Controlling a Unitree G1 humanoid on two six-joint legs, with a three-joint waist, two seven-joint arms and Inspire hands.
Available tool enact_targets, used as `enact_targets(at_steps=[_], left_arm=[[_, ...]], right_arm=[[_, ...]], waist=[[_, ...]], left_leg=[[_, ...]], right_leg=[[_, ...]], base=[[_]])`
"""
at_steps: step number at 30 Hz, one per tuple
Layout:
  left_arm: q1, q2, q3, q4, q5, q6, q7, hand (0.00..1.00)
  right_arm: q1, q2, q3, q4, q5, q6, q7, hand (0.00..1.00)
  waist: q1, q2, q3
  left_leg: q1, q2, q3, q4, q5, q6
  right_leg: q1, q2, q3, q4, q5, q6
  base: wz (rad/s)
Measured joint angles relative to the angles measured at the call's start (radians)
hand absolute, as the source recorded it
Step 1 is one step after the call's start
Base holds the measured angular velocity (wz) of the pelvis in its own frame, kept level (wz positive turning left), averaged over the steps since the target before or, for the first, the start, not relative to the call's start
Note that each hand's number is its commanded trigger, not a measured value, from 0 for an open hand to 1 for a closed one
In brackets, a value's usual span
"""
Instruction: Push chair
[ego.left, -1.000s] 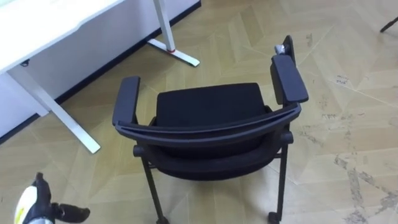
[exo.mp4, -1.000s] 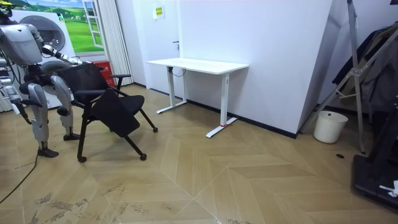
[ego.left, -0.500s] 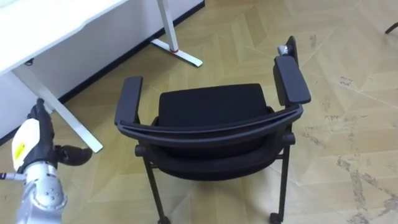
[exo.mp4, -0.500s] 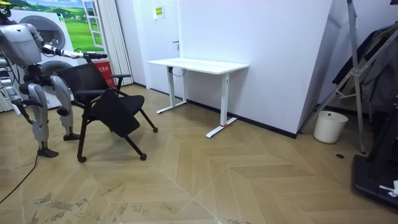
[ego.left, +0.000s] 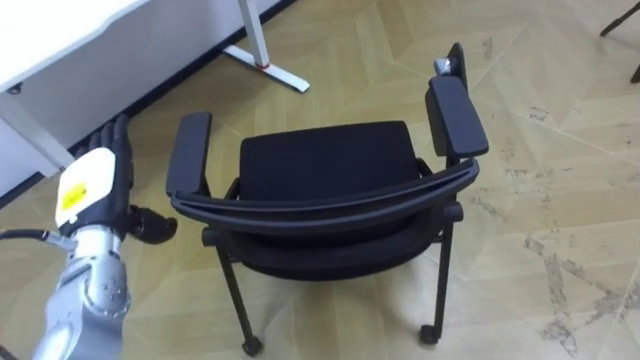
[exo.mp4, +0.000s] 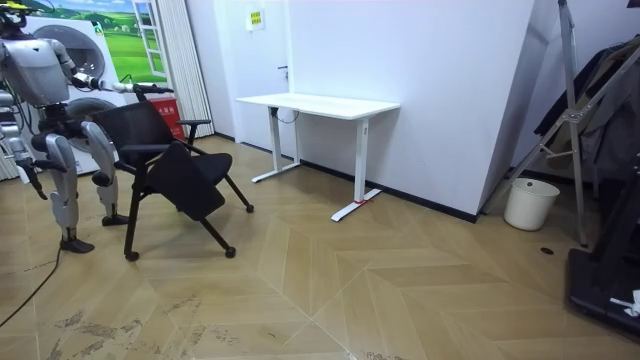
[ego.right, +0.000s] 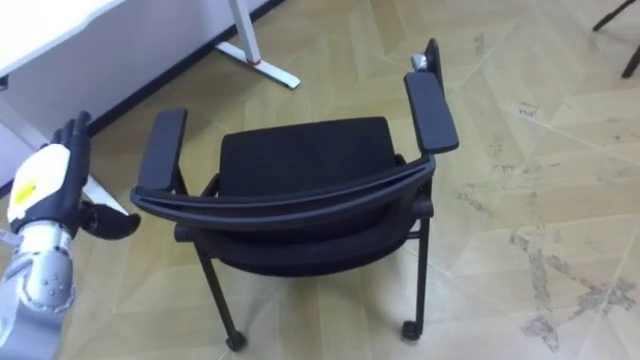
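A black chair with two armrests and small wheels stands on the wood floor right before me, its curved backrest nearest me and its seat facing away. My left hand is raised to the left of the chair's left armrest, fingers straight, thumb out, a short gap from it. In the room view I stand behind the chair at the room view's left, left hand held out above the backrest.
A white desk with white legs stands ahead to the left, close to the chair. In the room view the desk is against the white wall, with open wood floor toward the room view's right.
My left hand has risen from the picture's lower left corner to the level of the chair's left armrest. The chair has kept its place.
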Motion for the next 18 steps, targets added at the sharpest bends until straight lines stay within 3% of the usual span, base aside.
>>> enact_targets(at_steps=[5, 12, 18], left_arm=[[-0.001, 0.0, -0.042, 0.0, 0.078, 0.026, -0.062, 0.0], [-0.001, 0.0, -0.053, -0.042, 0.108, 0.044, -0.149, 0.0], [-0.008, 0.0, -0.081, -0.123, 0.125, 0.063, -0.205, 0.0]], right_arm=[[-0.002, 0.0, 0.008, 0.0, -0.001, 0.0, 0.002, 0.0], [-0.013, 0.0, 0.015, 0.0, -0.001, -0.001, 0.005, 0.0], [-0.013, -0.004, 0.015, 0.003, 0.008, -0.002, 0.019, 0.0]], waist=[[-0.003, 0.004, -0.0029], [-0.009, 0.003, -0.0032], [-0.025, 0.02, -0.0046]], left_leg=[[0.001, 0.0, -0.004, 0.001, 0.0, 0.0], [-0.012, 0.001, -0.005, 0.01, 0.0, 0.0], [-0.02, 0.002, -0.017, 0.022, 0.0, 0.001]], right_leg=[[-0.001, 0.0, 0.0, 0.0, 0.0, 0.0], [-0.01, 0.001, -0.001, 0.003, 0.0, 0.0], [-0.006, 0.005, 0.0, 0.003, 0.0, -0.001]], base=[[0.0], [0.01], [0.04]])
